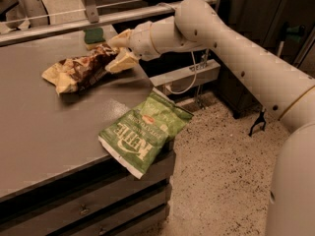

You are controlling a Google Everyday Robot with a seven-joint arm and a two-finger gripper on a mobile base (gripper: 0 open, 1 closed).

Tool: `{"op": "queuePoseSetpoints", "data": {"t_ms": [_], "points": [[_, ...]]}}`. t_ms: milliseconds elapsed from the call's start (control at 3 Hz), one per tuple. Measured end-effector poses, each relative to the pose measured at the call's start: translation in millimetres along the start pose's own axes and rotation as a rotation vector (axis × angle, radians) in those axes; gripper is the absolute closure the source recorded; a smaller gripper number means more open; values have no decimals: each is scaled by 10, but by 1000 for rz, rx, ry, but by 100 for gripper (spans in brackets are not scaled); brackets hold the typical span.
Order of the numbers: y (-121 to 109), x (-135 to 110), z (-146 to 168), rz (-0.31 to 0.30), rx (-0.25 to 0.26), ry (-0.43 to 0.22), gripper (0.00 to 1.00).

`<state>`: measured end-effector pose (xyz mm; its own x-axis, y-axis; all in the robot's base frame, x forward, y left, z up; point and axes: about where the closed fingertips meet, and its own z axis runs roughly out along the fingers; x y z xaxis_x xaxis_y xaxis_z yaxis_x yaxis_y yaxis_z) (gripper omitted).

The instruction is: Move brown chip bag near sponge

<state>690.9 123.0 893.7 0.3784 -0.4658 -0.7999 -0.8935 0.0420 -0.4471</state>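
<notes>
The brown chip bag (78,72) lies crumpled on the grey table (44,132), dark brown in the middle with cream-yellow ends. My gripper (116,50) reaches in from the right and is opening at the bag's right end, with cream fingers (123,61) above and below it. The sponge (93,35), dark green over pale yellow, sits at the table's far edge, just behind the gripper and the bag's right end.
A green Kettle chip bag (142,132) hangs over the table's front right corner. A metal rail (64,23) runs along the table's far side. The speckled floor (221,171) lies to the right, with a shelf and cable below the arm.
</notes>
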Motion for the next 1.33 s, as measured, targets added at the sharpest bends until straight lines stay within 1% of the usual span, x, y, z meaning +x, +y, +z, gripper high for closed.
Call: {"op": "queuePoseSetpoints", "data": {"t_ms": [333, 1000, 1333], "points": [[50, 48, 23, 11, -9, -1, 0], [94, 105, 87, 27, -22, -10, 0], [171, 14, -5, 41, -11, -30, 0]]}}
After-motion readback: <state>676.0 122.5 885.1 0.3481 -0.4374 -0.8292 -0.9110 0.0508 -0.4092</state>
